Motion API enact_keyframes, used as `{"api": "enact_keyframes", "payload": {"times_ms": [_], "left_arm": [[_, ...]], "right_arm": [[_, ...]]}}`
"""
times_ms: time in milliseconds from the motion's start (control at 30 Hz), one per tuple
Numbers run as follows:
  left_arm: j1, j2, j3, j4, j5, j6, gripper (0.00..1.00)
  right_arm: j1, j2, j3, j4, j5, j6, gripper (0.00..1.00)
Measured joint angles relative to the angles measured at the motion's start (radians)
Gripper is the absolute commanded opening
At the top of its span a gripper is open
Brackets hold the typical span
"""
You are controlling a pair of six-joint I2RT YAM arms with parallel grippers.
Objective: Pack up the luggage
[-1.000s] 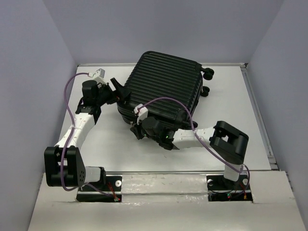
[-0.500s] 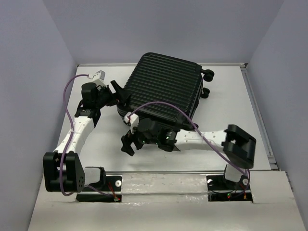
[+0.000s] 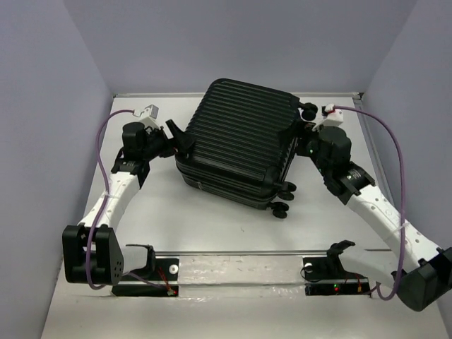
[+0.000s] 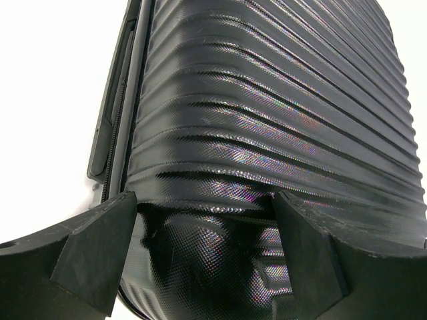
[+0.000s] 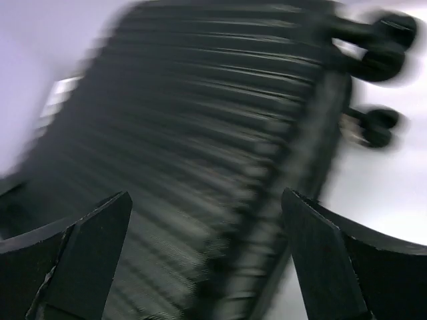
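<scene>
Across the far middle of the white table lies the luggage, a black ribbed hard-shell suitcase. It lies flat on one broad face and is shut, so whatever is inside is hidden. From above its outline looks nearly square, so I cannot call the long axis. The ridges run across the case from left to right. The wheeled end faces the table's right edge and the opposite end faces the left edge.

Both arms reach in from the near edge and flank the case. The left arm runs up the left side and the right arm up the right.

The left gripper sits at the case's left end. In the wrist view its jaws are spread wide and straddle a rounded corner of the shell, with the zipper seam off to one side. The right gripper hovers by the far right corner, jaws wide and holding nothing. Its wrist view is blurred.

Caster wheels stick out at the far right corner, and another pair at the near right corner.

A purple cable loops beside each arm.
</scene>
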Motion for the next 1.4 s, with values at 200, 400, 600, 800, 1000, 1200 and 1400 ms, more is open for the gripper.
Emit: {"api": "enact_keyframes", "payload": {"times_ms": [200, 400, 600, 800, 1000, 1200, 1400], "left_arm": [[-0.060, -0.025, -0.008, -0.013, -0.050, 0.000, 0.91], [-0.124, -0.066, -0.035, -0.013, -0.144, -0.007, 0.90], [-0.197, -0.241, -0.166, 0.007, -0.301, -0.048, 0.90], [-0.290, -0.454, -0.278, -0.068, -0.358, -0.098, 0.89], [-0.415, -0.540, -0.300, -0.164, -0.252, -0.176, 0.89], [-0.465, -0.547, -0.299, -0.203, -0.174, -0.221, 0.90], [-0.469, -0.477, -0.232, -0.217, -0.188, -0.220, 0.90]], "right_arm": [[-0.217, 0.130, -0.036, -0.055, -0.087, 0.052, 1.00], [-0.250, 0.267, 0.024, 0.028, -0.265, 0.040, 0.96], [-0.308, 0.499, 0.203, 0.127, -0.500, -0.050, 0.93], [-0.321, 0.803, 0.534, 0.122, -0.709, -0.063, 1.00], [-0.320, 0.997, 0.805, 0.069, -0.852, 0.026, 1.00], [-0.298, 1.059, 0.996, 0.002, -0.977, 0.129, 1.00], [-0.214, 0.903, 1.056, -0.054, -1.064, 0.111, 0.92]]}}
